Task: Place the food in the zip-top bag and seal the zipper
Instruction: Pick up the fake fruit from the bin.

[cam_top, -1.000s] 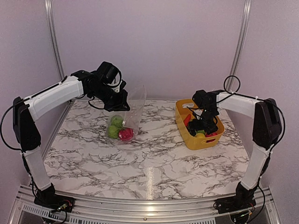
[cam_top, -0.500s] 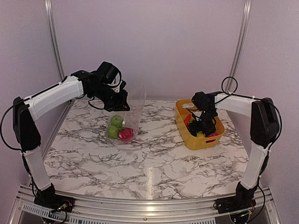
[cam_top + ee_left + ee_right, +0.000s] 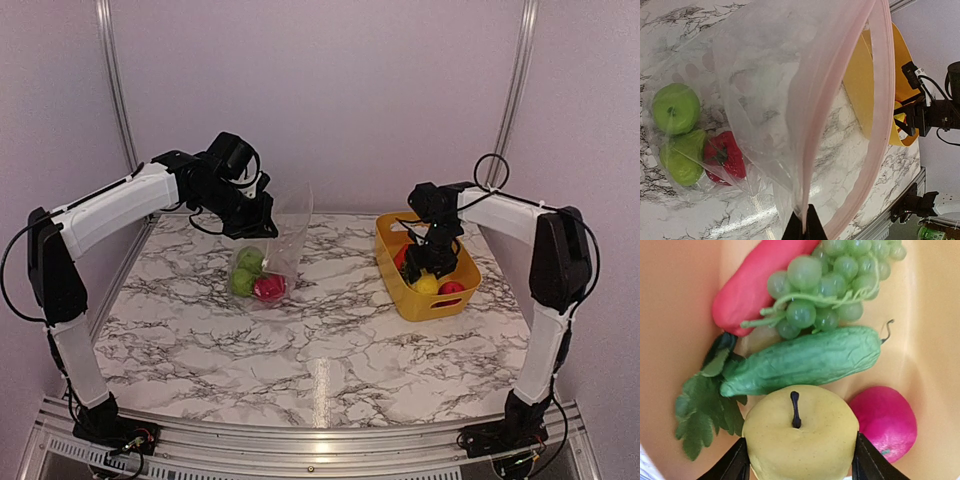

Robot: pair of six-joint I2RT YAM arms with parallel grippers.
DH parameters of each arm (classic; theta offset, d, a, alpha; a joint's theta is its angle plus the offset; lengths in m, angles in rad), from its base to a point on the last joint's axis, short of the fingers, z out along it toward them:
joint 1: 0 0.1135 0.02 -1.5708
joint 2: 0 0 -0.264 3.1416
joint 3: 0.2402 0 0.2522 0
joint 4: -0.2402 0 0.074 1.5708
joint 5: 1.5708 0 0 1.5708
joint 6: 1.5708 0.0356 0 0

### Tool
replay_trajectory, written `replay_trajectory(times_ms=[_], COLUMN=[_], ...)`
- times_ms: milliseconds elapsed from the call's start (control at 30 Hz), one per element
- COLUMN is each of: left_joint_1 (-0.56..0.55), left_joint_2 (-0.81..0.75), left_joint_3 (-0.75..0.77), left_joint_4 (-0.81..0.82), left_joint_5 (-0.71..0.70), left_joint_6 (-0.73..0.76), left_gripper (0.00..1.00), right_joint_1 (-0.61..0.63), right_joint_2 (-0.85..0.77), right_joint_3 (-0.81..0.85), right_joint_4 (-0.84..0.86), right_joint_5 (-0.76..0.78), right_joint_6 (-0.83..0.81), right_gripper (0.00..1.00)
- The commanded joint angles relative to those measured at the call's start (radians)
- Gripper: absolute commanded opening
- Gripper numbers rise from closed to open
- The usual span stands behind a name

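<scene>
My left gripper is shut on the clear zip-top bag and holds its mouth up and open above the table. In the left wrist view the jaws pinch the pale pink zipper. A green apple, a green pear and a red bell pepper lie in the bag. My right gripper is inside the yellow basket, its fingers closed on both sides of a yellow apple. Beside it lie a green cucumber, green grapes, a long red piece and a pink-red fruit.
The basket stands at the back right of the marble table, near the back wall. Green leaves lie at the basket's wall. The bag's bottom rests on the table at the back left.
My right gripper has shifted up and to the left inside the basket, and the yellow apple and a red fruit now show below it. The left arm and bag have not moved.
</scene>
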Motion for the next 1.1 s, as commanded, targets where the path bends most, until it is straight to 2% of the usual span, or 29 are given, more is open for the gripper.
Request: replay_trajectory(times_ms=[0, 133, 500, 800, 1067], left_joint_1=[-0.001, 0.0, 0.0, 0.001, 0.0], left_joint_2=[0.002, 0.007, 0.002, -0.003, -0.006], left_joint_3=[0.005, 0.013, 0.014, 0.022, 0.029], left_joint_4=[0.005, 0.003, 0.002, 0.0, 0.002], left_joint_5=[-0.006, -0.005, -0.01, -0.015, -0.014], left_joint_6=[0.01, 0.01, 0.012, 0.012, 0.007], left_gripper=[0.0, 0.0, 0.0, 0.0, 0.0], right_joint_1=[-0.006, -0.006, 0.084, 0.166, 0.2], right_joint_2=[0.005, 0.016, 0.003, -0.026, 0.02], right_joint_3=[0.157, 0.281, 0.499, 0.478, 0.456], right_joint_4=[-0.058, -0.083, 0.064, 0.353, 0.584], right_joint_5=[0.04, 0.028, -0.241, -0.476, -0.585], right_joint_6=[0.001, 0.014, 0.055, 0.231, 0.377], right_gripper=[0.59, 0.58, 0.55, 0.55, 0.55])
